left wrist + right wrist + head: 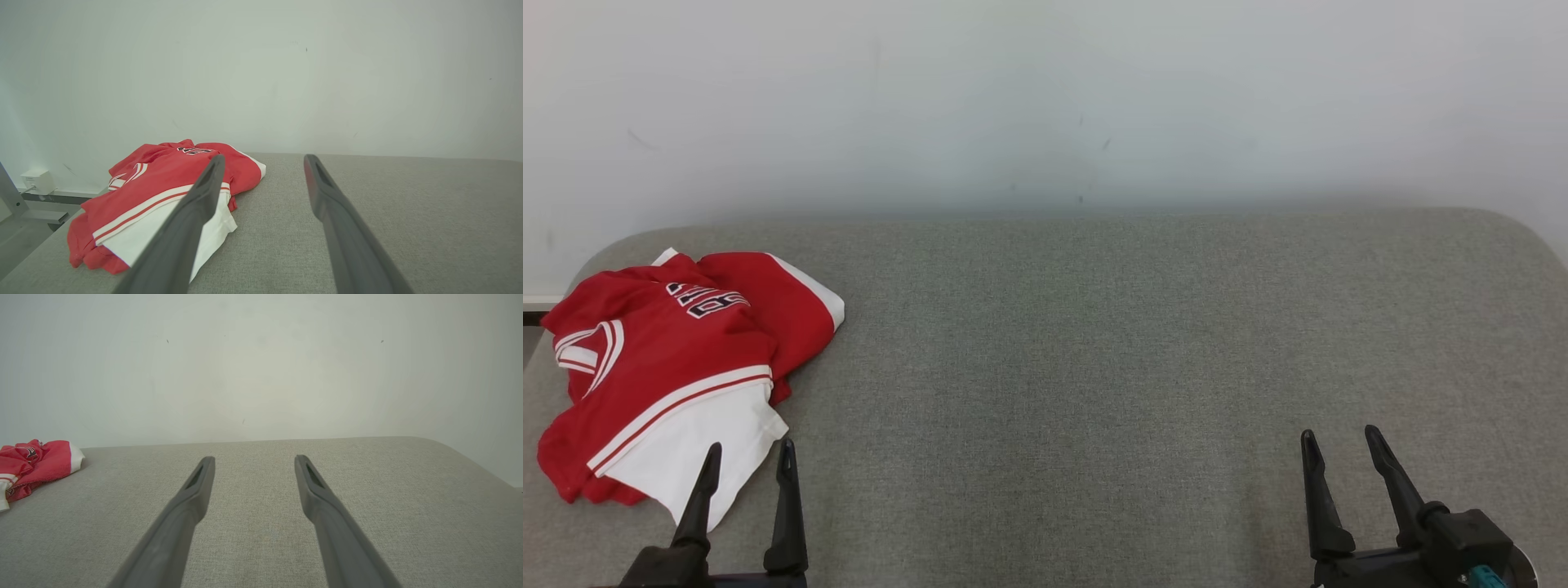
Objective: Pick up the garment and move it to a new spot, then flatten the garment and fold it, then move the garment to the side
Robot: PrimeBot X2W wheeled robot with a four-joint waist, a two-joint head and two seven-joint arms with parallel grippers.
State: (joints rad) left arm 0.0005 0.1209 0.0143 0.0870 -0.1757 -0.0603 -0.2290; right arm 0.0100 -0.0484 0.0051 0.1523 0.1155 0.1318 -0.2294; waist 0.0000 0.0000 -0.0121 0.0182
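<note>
One garment (670, 359), a red jersey with white trim, lies crumpled at the far left of the grey padded surface (1094, 367), close to that surface's left edge. Your left gripper (750, 446) sits at its near side: in the head view one finger overlaps the white panel while the other stands over bare grey cloth just beside it. Its jaws are spread wide and hold nothing; whether that finger touches the fabric, you cannot tell. Your right gripper (1340, 433) is well apart from the garment, over the right part of the surface, jaws likewise wide and empty.
</note>
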